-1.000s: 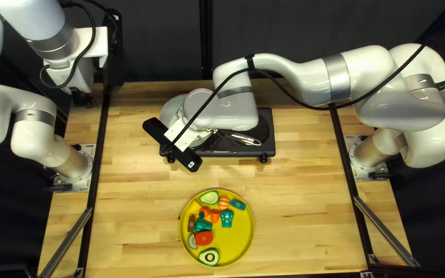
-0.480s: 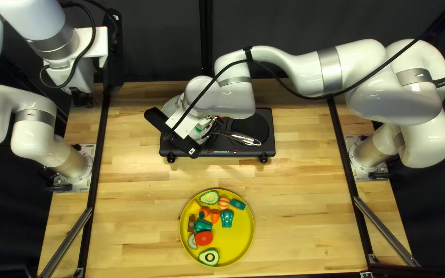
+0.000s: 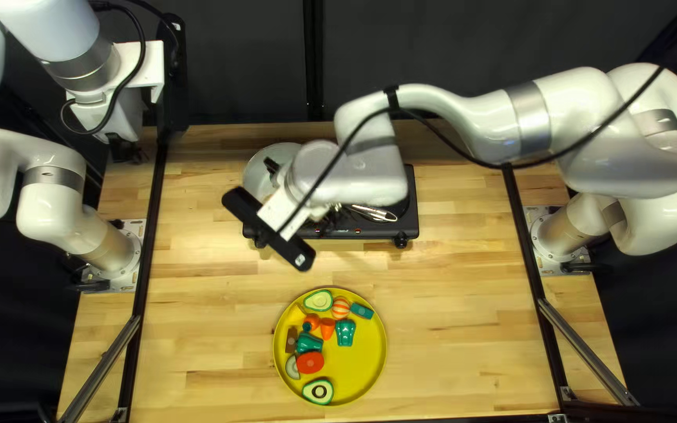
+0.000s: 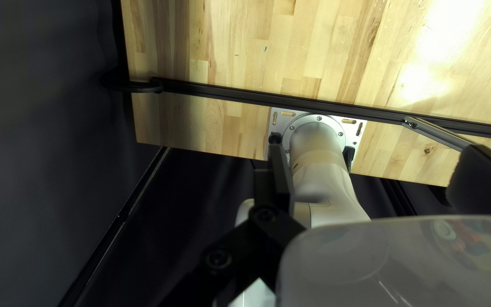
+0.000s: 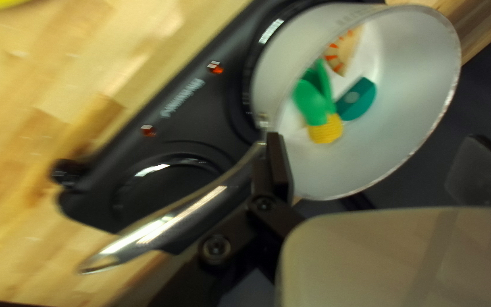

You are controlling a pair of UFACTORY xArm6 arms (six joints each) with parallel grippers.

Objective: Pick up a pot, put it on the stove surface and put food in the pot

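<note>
Shifted rightward, your right fingers [image 5: 281,167] gape before the silver pot [image 5: 393,148], on black stove [image 5: 200,128], three toy foods [image 5: 356,101] inside; yellow plate [image 3: 358,368] holds more; left fingers [image 4: 282,179] open.

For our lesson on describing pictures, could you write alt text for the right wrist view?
A pale pot holds toy food in green, teal, yellow and orange, its shiny handle reaching over a black stove on a wooden table.
</note>
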